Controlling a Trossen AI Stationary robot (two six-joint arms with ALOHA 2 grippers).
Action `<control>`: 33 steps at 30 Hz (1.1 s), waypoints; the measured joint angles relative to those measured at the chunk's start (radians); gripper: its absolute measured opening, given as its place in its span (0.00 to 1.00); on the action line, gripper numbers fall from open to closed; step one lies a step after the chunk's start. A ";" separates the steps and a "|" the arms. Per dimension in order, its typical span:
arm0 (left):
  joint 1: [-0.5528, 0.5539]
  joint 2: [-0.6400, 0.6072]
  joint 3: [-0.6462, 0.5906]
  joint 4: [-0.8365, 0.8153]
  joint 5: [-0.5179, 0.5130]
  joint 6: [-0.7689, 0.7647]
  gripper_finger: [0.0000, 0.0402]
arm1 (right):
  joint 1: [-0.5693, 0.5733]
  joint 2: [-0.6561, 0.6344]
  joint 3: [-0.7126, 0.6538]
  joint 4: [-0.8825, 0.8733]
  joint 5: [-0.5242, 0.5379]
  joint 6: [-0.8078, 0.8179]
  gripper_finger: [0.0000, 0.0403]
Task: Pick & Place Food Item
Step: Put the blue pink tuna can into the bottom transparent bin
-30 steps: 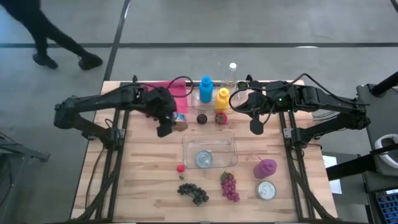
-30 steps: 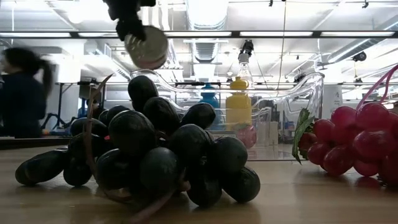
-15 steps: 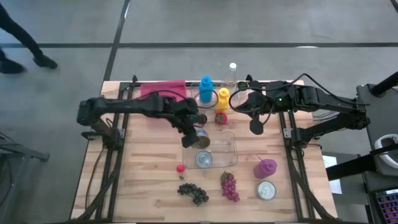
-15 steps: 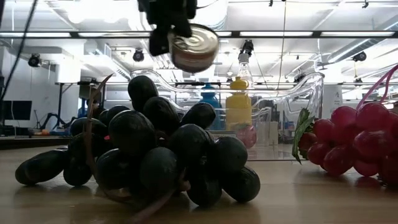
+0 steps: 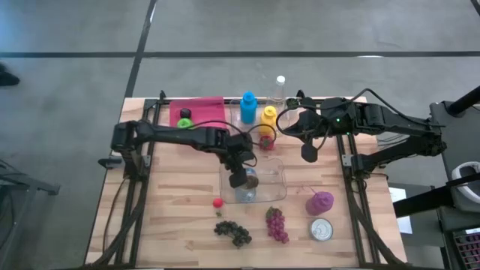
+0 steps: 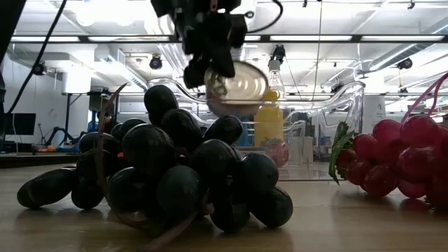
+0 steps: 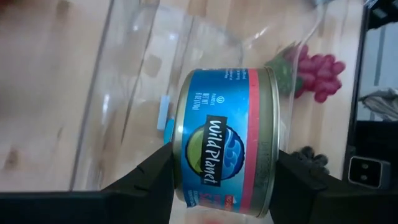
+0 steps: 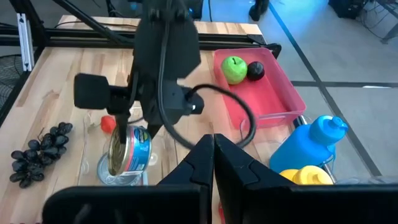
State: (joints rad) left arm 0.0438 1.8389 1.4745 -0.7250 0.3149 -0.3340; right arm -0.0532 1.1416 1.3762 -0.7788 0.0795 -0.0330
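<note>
- left hand [image 5: 241, 178] grips the wild planet tuna can [image 7: 227, 140] above the clear container [image 5: 276, 171].
- lower it straight, beside the can [image 5: 245, 193] at the container's 6 o'clock.
- right hand [image 5: 308, 154] waits closed.

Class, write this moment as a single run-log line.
left gripper: shut on tuna can, above clear container | second can: in container | right gripper: shut, waiting

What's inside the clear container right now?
One can lies flat on the floor of the clear container. The left tool holds a second can on its side above it, covering part of the container's floor.
</note>
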 joint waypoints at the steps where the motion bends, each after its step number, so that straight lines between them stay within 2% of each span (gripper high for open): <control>1: -0.001 0.003 -0.007 0.001 0.009 -0.001 0.48 | 0.000 0.000 0.000 0.000 0.000 0.001 0.02; 12: -0.031 0.012 -0.110 0.169 0.105 -0.018 0.48 | 0.000 0.000 0.000 0.000 0.000 0.003 0.02; 17: -0.031 0.012 -0.166 0.283 0.154 -0.040 0.51 | 0.000 0.000 0.000 0.000 0.000 0.003 0.02; 24: -0.029 0.012 -0.205 0.349 0.176 -0.038 0.49 | 0.000 0.000 0.000 0.000 0.000 0.001 0.02; 33: -0.029 0.012 -0.206 0.348 0.183 -0.058 0.66 | 0.000 0.000 0.000 0.000 0.000 0.004 0.02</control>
State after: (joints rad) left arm 0.0147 1.8511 1.2690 -0.3772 0.4983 -0.3919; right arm -0.0528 1.1412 1.3762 -0.7790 0.0795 -0.0292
